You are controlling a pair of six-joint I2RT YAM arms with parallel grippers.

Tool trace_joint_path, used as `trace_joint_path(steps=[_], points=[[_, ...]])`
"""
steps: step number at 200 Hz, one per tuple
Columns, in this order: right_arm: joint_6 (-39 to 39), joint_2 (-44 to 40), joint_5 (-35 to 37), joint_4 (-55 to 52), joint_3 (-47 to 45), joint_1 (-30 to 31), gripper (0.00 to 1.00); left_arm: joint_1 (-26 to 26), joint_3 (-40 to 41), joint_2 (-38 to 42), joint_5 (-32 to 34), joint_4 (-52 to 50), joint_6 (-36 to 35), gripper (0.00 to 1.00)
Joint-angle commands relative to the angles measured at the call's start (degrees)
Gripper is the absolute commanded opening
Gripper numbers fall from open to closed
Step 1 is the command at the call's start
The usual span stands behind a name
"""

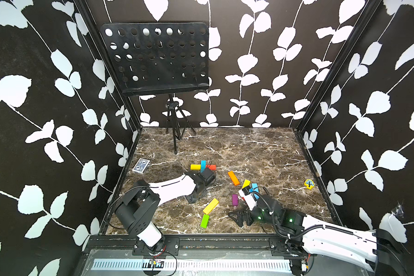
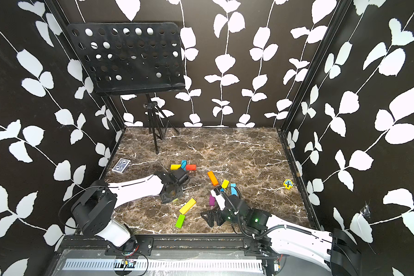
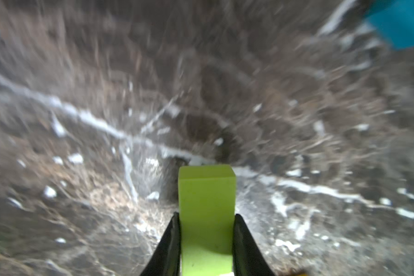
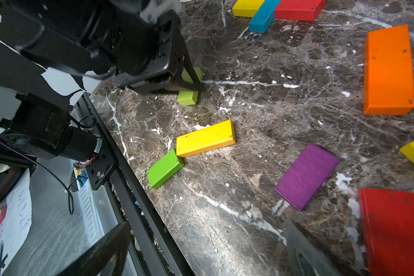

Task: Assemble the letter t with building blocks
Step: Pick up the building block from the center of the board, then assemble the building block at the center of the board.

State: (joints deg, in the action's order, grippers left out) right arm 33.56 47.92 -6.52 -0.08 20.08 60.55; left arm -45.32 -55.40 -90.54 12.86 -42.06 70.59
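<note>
Nearest the viewer, the right arm [image 1: 332,239] reaches in from the near right corner. The right gripper [image 1: 240,216] hangs low over the table [image 1: 261,148] with its jaws spread wide and nothing between them, apparently held clear of the work while the other arm acts. Left of centre, the left gripper [image 3: 206,215] is clamped on a lime block [image 3: 207,188]. Its fingers [image 3: 169,243] press the two long sides near the middle, so both ends stick out, a hold that should allow the block to be laid flat and butted against another. Whether this block touches the table cannot be judged. At the far middle, a yellow block [image 1: 194,166] and a red block [image 1: 212,167] lie in line as a crossbar, with a cyan block [image 1: 203,165] crossing between them. This is seemingly the letter's beginning, and the lime block would probably lengthen its stem. Spare blocks lie flat and scattered nearer the arms: an orange block [image 1: 233,178], a purple block [image 1: 234,199], and a long yellow block [image 1: 210,206] touching a green block [image 1: 204,221] at one corner.
</note>
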Motion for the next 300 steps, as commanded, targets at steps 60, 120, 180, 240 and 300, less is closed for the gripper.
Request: trace_joint_path(steps=[60, 120, 180, 240, 300], points=[[-2.2, 4.6, -4.9, -4.8, 13.5, -15.9, 0.99, 2.5, -18.2, -8.9, 3.1, -9.1, -30.7, 0.24], [-0.1, 16.4, -19.7, 1.4, 16.1, -26.8, 0.99, 3.1, -16.3, -12.1, 0.1, -0.9, -31.7, 0.23], [1.9, 21.7, -21.2, 5.9, 16.2, -27.6, 0.99, 4.1, -11.7, -12.3, -2.3, 5.6, -31.4, 0.23], [1.7, 21.3, -21.1, 4.5, 16.6, -27.9, 0.99, 6.0, -12.4, -14.7, -4.9, 7.2, -32.7, 0.23], [1.9, 21.7, -21.2, 4.6, 16.6, -28.0, 0.99, 7.9, -13.2, -15.8, -6.1, 6.5, -33.9, 0.24]])
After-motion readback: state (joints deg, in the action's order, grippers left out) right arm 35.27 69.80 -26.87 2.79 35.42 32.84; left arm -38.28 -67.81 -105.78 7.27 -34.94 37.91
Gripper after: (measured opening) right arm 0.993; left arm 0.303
